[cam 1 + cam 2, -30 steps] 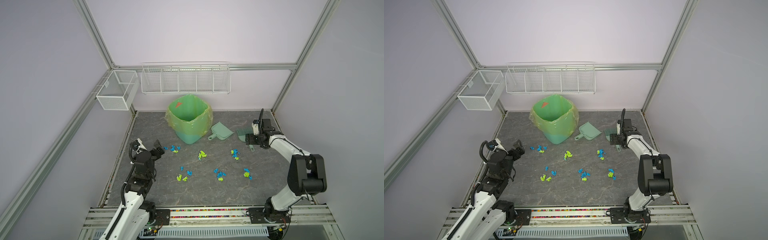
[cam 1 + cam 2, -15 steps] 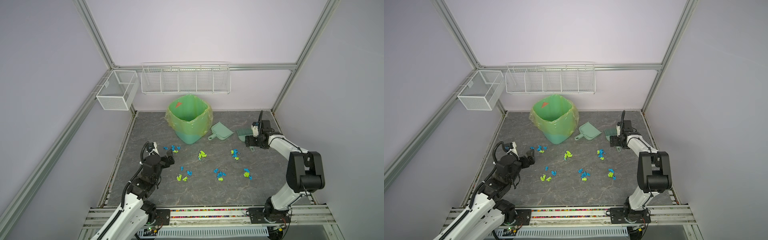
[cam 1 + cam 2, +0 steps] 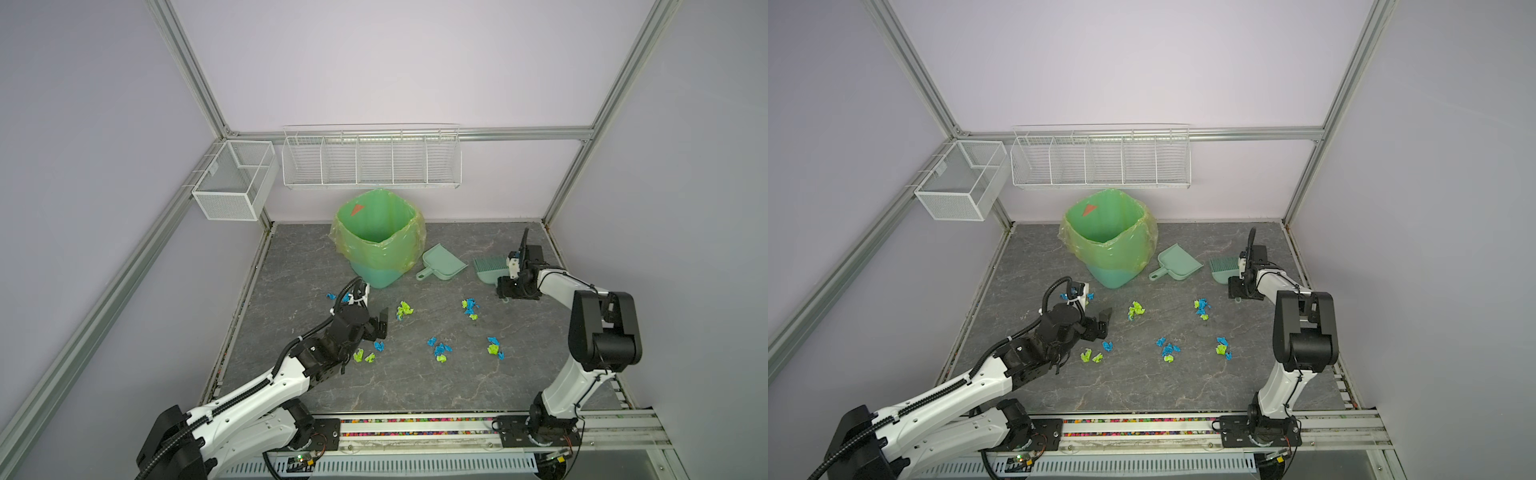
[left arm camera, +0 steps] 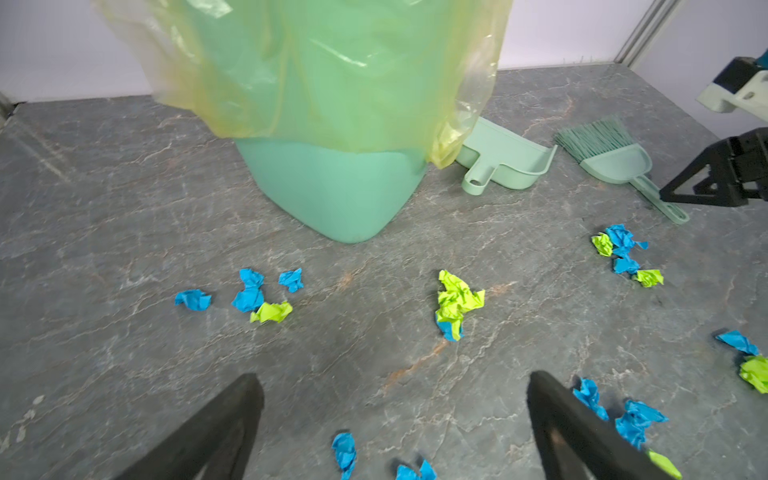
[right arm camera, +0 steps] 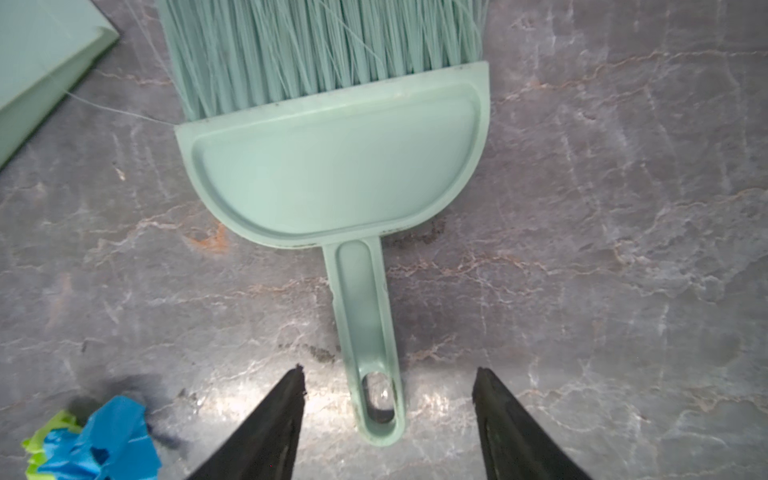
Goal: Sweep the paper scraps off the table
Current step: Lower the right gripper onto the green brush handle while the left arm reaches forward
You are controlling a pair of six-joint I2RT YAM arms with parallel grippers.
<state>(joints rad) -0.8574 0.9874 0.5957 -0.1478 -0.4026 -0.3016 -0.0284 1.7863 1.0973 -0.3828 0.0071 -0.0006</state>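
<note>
In both top views, filling the lilac-walled, aluminium-railed booth: large flat dark grey marble-veined table (image 3: pixel 415 386). Hanging behind: long white wire shelf (image 3: pixel 372 162), white mesh basket (image 3: pixel 232 187). Standing below, mint-green plastic bin (image 3: pixel 376 276) wearing a yellowish liner (image 3: pixel 415 232), orange-red triangle (image 3: pixel 356 209) showing inside. Lying alongside: mint plastic dustpan (image 3: pixel 442 264), mint bristle brush (image 3: pixel 488 268). Hovering spread wide, left gripper (image 4: pixel 392 376); parted astride the brush handle, not touching, right gripper (image 5: pixel 386 372). Littering mid-table: crumpled blue and lime paper scraps (image 3: pixel 404 308).

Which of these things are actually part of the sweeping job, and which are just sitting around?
For the job: paper scraps, table, brush, dustpan, probably the lined bin.
Just lying about: wire rack on the back wall, mesh basket beside it.
</note>
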